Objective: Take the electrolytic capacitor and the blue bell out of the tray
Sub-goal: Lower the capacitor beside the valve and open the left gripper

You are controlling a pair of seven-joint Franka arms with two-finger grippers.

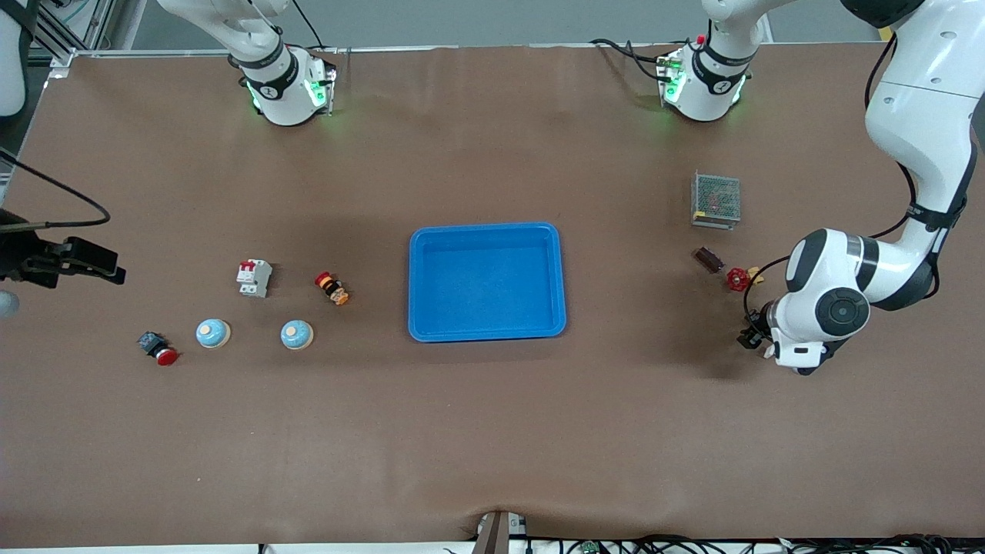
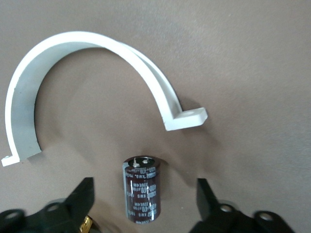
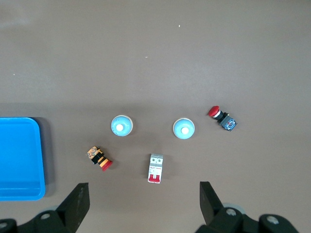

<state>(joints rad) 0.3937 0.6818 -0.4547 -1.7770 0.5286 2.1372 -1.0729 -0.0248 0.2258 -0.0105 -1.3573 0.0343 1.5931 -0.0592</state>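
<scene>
Left wrist view | left claw standing spread around capacitor lying on desk | lifting straight avoids nudging it | right claw waiting, spread.

You see tray mid-counter, nothing in it. Two blue bells sit toward right arm's end, beside breaker. Left pincer low near red valve.

Blue tray mid-table, nothing in it. Dark capacitor lying on table near left arm's end. Two blue bells upright toward right arm's end.
</scene>
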